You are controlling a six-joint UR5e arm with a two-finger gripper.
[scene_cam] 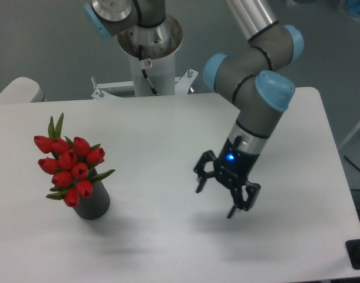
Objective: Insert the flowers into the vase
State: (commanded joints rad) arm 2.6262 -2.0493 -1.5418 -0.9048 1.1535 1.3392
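With the flowers (69, 171) standing in the vase (92, 203) at the worktop's (168, 130) left, the spread, empty pincer (226, 190) should retreat high, well clear of the stems.

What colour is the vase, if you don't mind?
Dark grey, matte; the vase shows in the fixed camera view.
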